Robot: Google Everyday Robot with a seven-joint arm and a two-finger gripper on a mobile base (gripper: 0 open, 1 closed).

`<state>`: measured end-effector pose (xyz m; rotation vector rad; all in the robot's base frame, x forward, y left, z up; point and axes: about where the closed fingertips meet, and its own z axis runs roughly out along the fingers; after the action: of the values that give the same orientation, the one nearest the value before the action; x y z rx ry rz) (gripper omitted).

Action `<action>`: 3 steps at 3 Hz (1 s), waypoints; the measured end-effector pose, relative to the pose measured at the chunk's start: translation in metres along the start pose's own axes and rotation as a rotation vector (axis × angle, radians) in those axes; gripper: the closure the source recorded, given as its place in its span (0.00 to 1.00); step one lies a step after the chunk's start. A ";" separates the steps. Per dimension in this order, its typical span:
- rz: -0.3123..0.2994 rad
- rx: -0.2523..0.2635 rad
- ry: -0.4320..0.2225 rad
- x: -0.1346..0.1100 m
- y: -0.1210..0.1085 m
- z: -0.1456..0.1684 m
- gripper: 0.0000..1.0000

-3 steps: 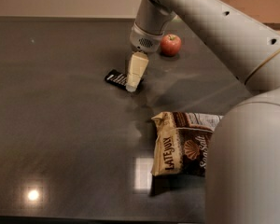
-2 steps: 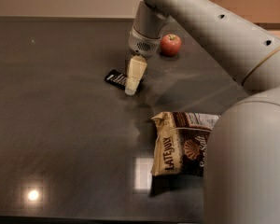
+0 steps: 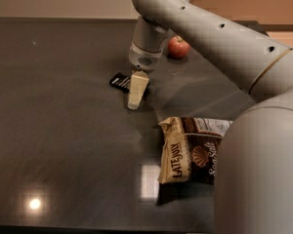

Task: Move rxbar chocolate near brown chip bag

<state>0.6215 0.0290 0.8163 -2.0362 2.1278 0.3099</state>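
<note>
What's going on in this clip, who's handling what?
The robot arm's pincer is down at the dark table, right at the rxbar chocolate, covering the bar's right end from this view. The bar lies flat on the table; the move toward the bag is not yet done. The brown chip bag lies nearer the camera and to the right, apart from the bar. A red apple sits beyond the arm.

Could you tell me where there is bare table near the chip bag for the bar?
Bare table lies left of the brown chip bag, plus a narrower strip between its top edge and the gripper. The back is crowded: the gripper at the rxbar chocolate's right end, the apple beyond. The arm hides the bag's right side.
</note>
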 end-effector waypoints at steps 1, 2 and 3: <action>-0.003 -0.009 0.005 0.000 0.004 0.004 0.41; -0.003 -0.009 0.005 -0.002 0.004 -0.001 0.64; -0.003 -0.009 0.005 -0.004 0.004 -0.009 0.88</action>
<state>0.6176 0.0303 0.8257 -2.0467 2.1305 0.3144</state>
